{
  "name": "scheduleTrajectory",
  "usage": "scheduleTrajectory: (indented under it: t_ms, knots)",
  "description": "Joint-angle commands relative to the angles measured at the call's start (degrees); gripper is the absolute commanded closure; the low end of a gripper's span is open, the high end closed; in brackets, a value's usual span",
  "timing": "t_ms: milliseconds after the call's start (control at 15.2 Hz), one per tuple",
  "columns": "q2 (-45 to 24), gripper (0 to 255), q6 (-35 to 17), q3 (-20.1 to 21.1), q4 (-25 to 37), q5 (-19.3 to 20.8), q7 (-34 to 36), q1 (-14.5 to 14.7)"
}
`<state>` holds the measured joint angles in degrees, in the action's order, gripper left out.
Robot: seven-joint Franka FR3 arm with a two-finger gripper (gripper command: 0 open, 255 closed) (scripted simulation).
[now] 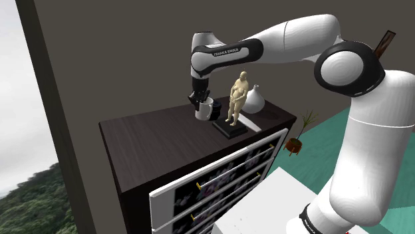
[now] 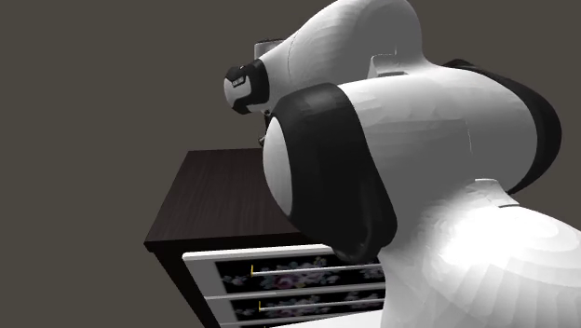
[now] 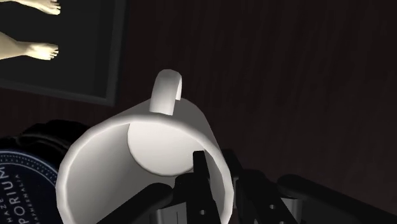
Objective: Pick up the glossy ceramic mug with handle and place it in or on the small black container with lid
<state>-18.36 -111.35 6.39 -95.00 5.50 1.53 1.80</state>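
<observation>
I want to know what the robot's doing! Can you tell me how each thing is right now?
Mug: held by its rim, open end up.
Gripper: shut on the mug.
Container: lid on.
Statue: standing upright.
Vase: upright.

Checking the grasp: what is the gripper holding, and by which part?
The gripper holds the white mug by its wall at the rim, one finger inside, one outside.
</observation>
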Motion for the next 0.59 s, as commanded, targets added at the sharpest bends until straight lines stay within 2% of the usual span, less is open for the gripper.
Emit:
scheduleTrajectory:
  t_ms: [0,528]
  knots:
    - [0.5,255,1.4,0.0,0.9,-0.1,-0.1,0.0]
    - [1.5,255,7.1,0.1,5.7,-0.3,-0.5,0.1]
